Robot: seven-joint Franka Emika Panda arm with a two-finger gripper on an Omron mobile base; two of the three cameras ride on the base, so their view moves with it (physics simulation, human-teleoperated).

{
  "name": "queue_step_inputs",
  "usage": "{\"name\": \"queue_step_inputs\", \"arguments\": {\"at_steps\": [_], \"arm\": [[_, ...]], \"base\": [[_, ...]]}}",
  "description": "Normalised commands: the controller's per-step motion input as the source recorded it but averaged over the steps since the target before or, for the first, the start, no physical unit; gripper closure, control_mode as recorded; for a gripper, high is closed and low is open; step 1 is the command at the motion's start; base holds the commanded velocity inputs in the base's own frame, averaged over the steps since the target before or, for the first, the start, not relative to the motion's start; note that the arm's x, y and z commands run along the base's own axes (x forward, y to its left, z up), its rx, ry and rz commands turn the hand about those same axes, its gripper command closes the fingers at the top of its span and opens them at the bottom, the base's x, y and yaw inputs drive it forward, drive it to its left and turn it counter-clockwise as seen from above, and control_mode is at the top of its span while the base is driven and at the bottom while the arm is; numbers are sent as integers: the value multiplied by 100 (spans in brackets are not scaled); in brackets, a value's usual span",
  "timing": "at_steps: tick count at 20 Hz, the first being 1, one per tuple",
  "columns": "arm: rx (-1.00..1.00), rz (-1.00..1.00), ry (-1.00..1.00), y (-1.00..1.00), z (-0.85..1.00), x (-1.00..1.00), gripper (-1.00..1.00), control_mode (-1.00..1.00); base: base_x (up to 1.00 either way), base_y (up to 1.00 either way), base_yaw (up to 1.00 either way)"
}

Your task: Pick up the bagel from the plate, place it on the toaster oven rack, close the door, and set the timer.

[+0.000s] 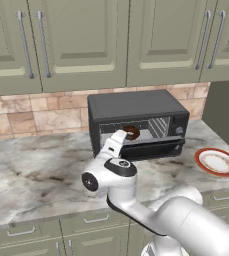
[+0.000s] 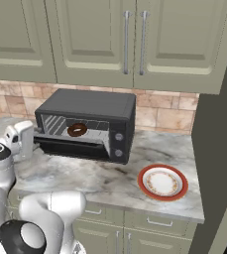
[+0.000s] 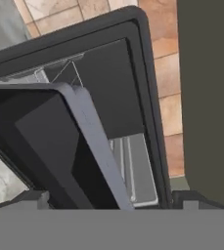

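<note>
You have one bagel (image 2: pixel 77 130) to track, and it sits on the rack (image 2: pixel 92 133) inside the single oven (image 2: pixel 87 124), just past the pincer (image 1: pixel 119 137) and a little above the door (image 2: pixel 70 147). The door hangs partly open, tilted out from the cavity, and in the hand view its dark frame (image 3: pixel 59 146) slants right in front of the pincer with the grey oven floor beyond it. The pincer is at the door's left end as you see it from the right base view, against the front of the oven; whether it is wide or narrow you cannot tell, since the finger tips barely show. One plate (image 2: pixel 162 182), bare of food, lies on the counter (image 2: pixel 85 173) well to the right of the pincer, apart from the oven. Two knobs (image 2: pixel 118 137) sit stacked on the oven's right panel, on the far side of the door from the pincer.
</note>
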Motion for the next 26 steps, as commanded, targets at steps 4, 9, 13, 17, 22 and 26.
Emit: {"name": "queue_step_inputs", "arguments": {"at_steps": [4, 9, 13, 17, 22, 26], "arm": [[-1, 0, -1, 0, 37, 51, -100, -100], [-1, 0, 0, 1, 18, 52, -100, -100], [-1, 0, 0, 0, 12, 54, -100, -100], [-2, 0, 0, 1, 12, 54, -100, -100], [-3, 0, 0, 6, 8, 55, -100, -100], [-5, 0, 0, 15, 3, 45, -100, -100]], "base": [[0, 0, 0], [0, 0, 0], [0, 0, 0], [0, 0, 0], [0, 0, 0], [0, 0, 0]]}}
